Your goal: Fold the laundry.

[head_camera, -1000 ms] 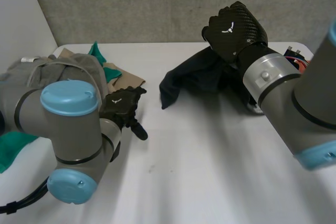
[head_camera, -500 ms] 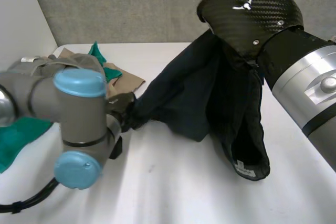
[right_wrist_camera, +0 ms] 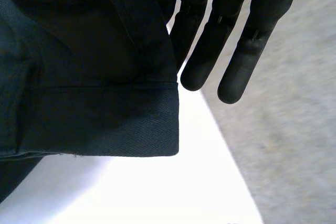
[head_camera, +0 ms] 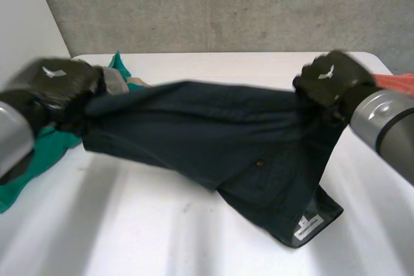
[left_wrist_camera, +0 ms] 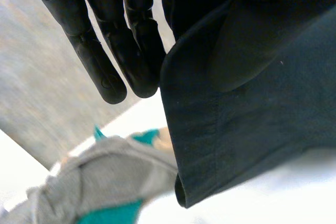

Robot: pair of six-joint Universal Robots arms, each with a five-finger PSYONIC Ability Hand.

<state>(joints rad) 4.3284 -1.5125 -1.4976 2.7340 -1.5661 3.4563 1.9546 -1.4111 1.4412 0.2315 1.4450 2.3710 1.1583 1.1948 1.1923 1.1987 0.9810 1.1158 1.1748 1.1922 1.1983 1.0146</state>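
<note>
Dark navy garment (head_camera: 213,134) held taut above the white table (head_camera: 149,237): the left hand (head_camera: 55,82) pinches one corner, the right hand (head_camera: 330,83) pinches the opposite corner.

Garment (head_camera: 213,134) over table (head_camera: 162,237), pile (head_camera: 32,159) at left
</note>
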